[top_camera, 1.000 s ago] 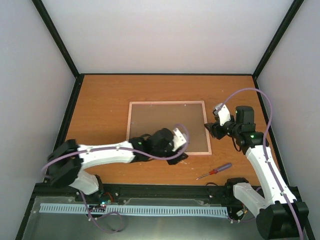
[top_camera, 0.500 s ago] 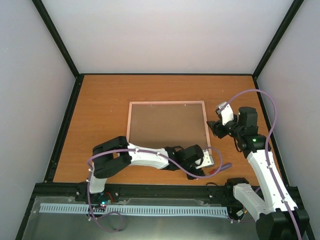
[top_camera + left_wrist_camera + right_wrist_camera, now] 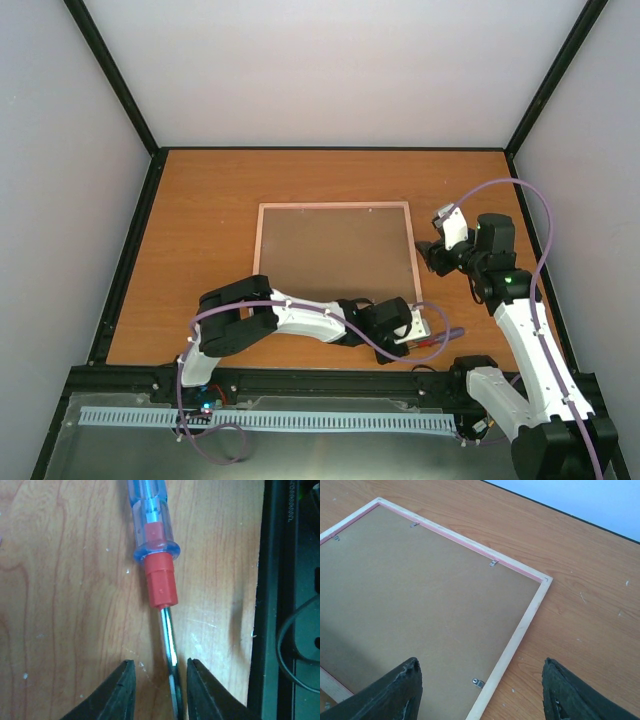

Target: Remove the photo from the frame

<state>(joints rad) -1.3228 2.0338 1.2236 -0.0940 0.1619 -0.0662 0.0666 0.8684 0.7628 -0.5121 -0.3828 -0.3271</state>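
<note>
The left gripper (image 3: 159,690) is straddling the screwdriver (image 3: 157,587) at its shaft, jaws narrowly apart and not yet clamping, likely to fetch a tool for the clips (image 3: 493,562). The right gripper (image 3: 480,680) is hovering wide open, empty, over the frame (image 3: 513,640), which is lying board-up, hiding the photo.

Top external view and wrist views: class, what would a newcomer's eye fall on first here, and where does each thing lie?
The large pink frame lies back up in the middle of the table, its brown board showing, with the open right gripper hovering over its right edge. Near the table's front edge, the open left gripper straddles the metal shaft of a screwdriver with a red collar.
</note>
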